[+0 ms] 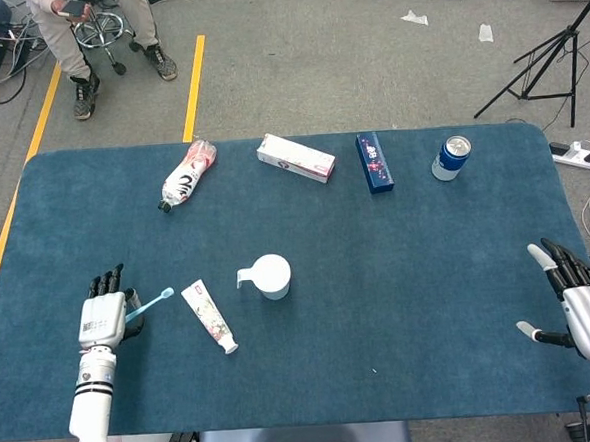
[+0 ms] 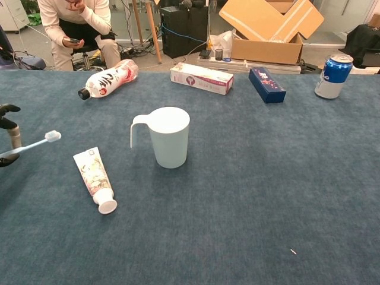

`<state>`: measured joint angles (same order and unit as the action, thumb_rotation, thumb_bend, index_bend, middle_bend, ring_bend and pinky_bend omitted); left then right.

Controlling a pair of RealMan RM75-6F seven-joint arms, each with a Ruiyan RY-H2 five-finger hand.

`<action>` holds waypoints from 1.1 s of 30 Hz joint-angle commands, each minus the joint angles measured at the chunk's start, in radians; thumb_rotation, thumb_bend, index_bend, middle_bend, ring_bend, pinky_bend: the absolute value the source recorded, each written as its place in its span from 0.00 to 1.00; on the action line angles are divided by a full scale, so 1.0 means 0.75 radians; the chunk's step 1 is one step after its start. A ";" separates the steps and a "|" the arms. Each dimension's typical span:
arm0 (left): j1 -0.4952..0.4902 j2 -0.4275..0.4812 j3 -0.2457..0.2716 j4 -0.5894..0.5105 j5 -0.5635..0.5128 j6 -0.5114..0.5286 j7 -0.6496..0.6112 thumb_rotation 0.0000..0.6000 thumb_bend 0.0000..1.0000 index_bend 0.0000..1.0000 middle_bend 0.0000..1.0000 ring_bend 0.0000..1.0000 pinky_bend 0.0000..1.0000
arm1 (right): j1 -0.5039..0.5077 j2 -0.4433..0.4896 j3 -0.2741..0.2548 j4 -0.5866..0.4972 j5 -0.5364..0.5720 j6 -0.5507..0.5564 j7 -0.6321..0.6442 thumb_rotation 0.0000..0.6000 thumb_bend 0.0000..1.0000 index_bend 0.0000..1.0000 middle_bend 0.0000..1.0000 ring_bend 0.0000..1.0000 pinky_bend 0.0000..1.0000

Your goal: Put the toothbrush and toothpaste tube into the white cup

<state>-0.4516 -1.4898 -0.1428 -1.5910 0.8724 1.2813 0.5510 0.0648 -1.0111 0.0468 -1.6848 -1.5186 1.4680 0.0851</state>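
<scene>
The white cup [image 1: 271, 277] [image 2: 167, 136] stands upright near the table's middle, handle to its left. Left of it the toothpaste tube [image 1: 209, 315] [image 2: 94, 177] lies flat, cap toward the near edge. My left hand [image 1: 102, 315] [image 2: 8, 135] pinches the handle of the light blue toothbrush [image 1: 150, 302] [image 2: 32, 145], lifted off the cloth with its head pointing toward the cup. Only its fingertips show at the chest view's left edge. My right hand [image 1: 585, 305] hangs open at the table's right edge, holding nothing.
Along the far edge lie a plastic bottle [image 1: 186, 174], a white box [image 1: 295, 158], a dark blue box [image 1: 374, 162] and a blue can [image 1: 451, 157]. The blue cloth covers the table [image 1: 400, 305]. A person sits beyond the far left corner.
</scene>
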 commanded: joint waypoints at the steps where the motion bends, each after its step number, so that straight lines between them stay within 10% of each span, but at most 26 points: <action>1: -0.003 0.023 -0.035 -0.031 0.022 0.021 -0.022 1.00 0.38 0.62 0.00 0.00 0.00 | 0.001 0.001 0.000 0.000 0.000 -0.002 0.002 1.00 0.00 0.00 0.00 0.00 0.15; 33: -0.292 -0.209 -0.410 -0.069 0.072 -0.098 -0.445 1.00 0.38 0.64 0.02 0.00 0.00 | -0.003 0.026 -0.008 -0.002 -0.023 0.007 0.060 1.00 0.00 0.00 0.00 0.00 0.15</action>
<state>-0.6661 -1.6420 -0.4469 -1.6453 0.9254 1.2091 0.2195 0.0622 -0.9918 0.0411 -1.6859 -1.5362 1.4736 0.1299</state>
